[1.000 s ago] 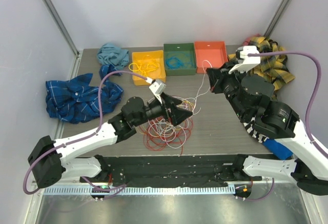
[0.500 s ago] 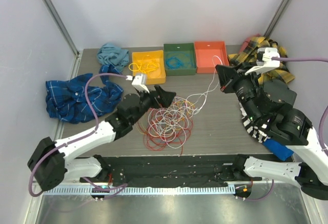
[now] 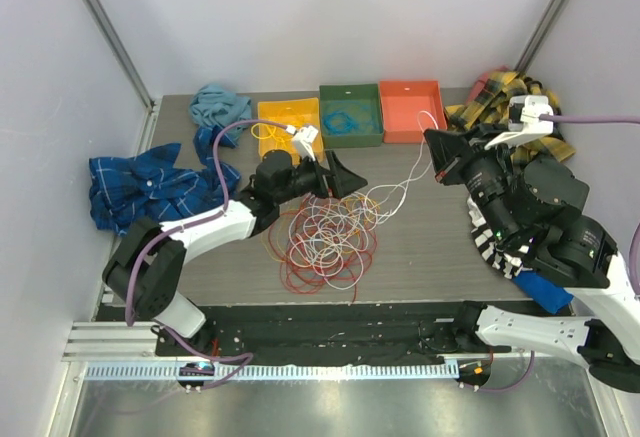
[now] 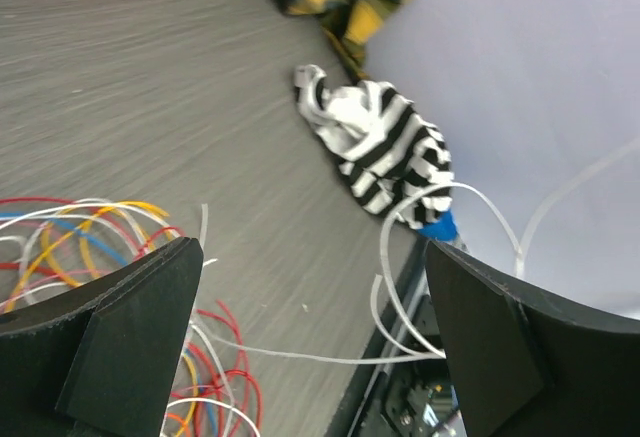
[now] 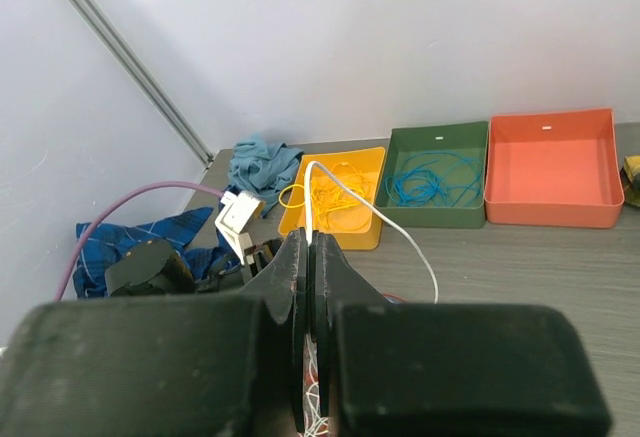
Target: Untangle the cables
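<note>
**Left arm.** The left pincer (image 3: 332,176) is standing fully spread and gripping nothing. A second ago it was sitting higher over the cable tangle (image 3: 325,242). Now it is hovering past the pile's far edge, just in front of the green bin (image 3: 262,132), with the arm swinging in from further left.

**Cables.** The tangle is lying on the desk (image 3: 425,249) between the two arms, slightly left of centre. Its red, orange, yellow and white loops are overlapping heavily, and with the left pincer withdrawn they are showing in full. Yellow cables are lying in the yellow bin and blue ones in the green bin (image 3: 350,141) beside it.

**Extracted strand.** One white cable (image 5: 311,197) is running out of the pile's right side and rising toward the right arm. It is hanging in slack curves, not pulled taut.

**Right arm.** The right pincer (image 5: 306,242) is pressed together on that white cable, pinching it at the fingertips. Over the last second it is easing rightward, away from the pile, and is drawing the strand with it.

**Consequence for the task.** The pile is probably unanchored now that the left pincer is off it, so further pulling risks dragging the whole tangle instead of freeing one strand. Most of the sorting appears to be outstanding.
</note>
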